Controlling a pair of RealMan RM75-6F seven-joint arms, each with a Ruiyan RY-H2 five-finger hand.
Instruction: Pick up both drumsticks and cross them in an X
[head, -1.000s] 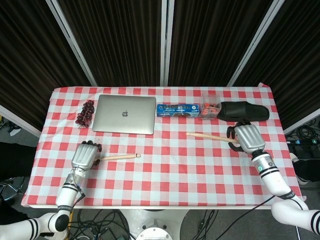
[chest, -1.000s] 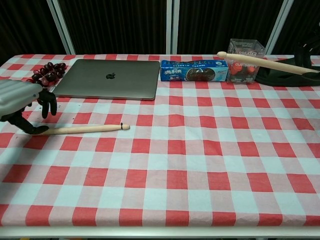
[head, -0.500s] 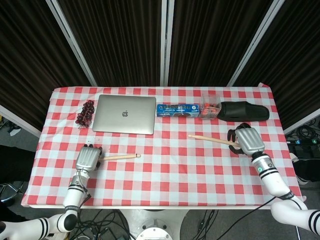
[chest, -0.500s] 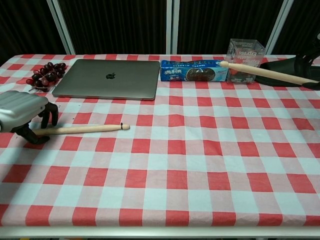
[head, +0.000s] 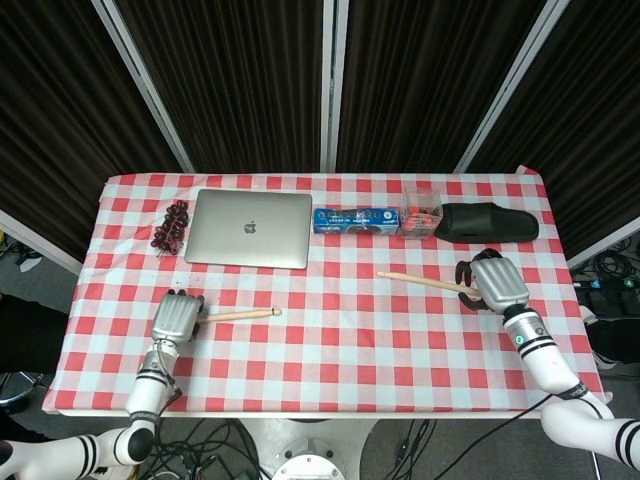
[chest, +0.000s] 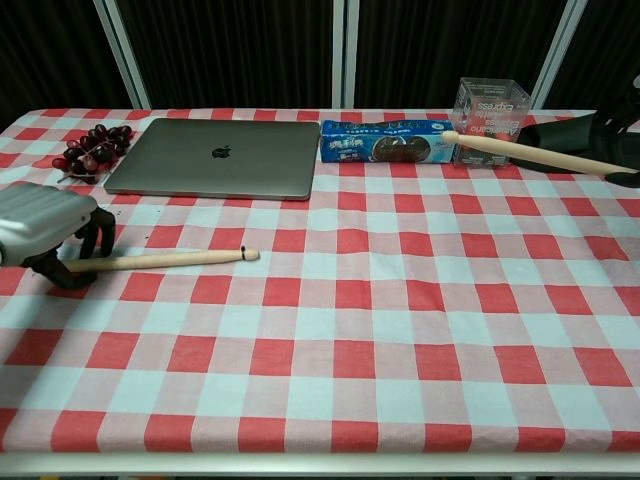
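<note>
Both hands have sunk toward the checked tablecloth (head: 330, 345) over the last second: the left hand (head: 175, 317) came down over the butt of its drumstick, and the right hand (head: 497, 281) dropped with its stick, whose tip in the chest view has fallen from just above the cookie packet's top edge to level with the packet.

At the lower left of the head view, the left hand sits knuckles up, its dark fingers (chest: 97, 232) curled down around the butt of the left drumstick (chest: 160, 259); the stick lies flat on the cloth, and whether the fingers actually clamp it cannot be told. At the right of that view, the right hand grips the butt of the right drumstick (head: 420, 281), which is raised off the cloth, its tip pointing toward the frame's left.

Both sticks are pale wood with small rounded tips. They are well apart, not crossed.

Along the upper part of the table stand a bunch of dark grapes (head: 171, 226), a closed silver laptop (head: 250, 228), a blue cookie packet (head: 355, 219), a clear plastic box (chest: 490, 105) and a black slipper (head: 488, 221). In the chest view the raised stick's tip overlaps the packet's right end.
</note>
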